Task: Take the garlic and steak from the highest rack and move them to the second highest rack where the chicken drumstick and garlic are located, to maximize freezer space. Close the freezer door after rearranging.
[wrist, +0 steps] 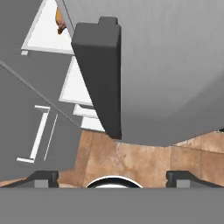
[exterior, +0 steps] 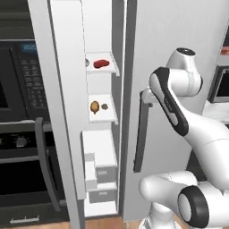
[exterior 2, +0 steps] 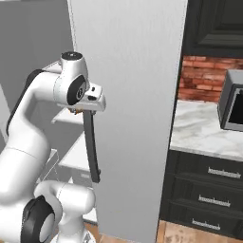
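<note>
Steak lies on the highest rack, unmoved; chicken drumstick waits below. Pincer spread wide, empty, facing the fridge handle.

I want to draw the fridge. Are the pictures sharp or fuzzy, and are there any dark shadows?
Left base view: a bit soft, but the red steak and orange-brown chicken drumstick read clearly on bright white racks; no glare. Right base view: evenly lit, the dark door handle crisp. Hand view: steep angle stretches the handle, with soft grey shade beside it.
</note>
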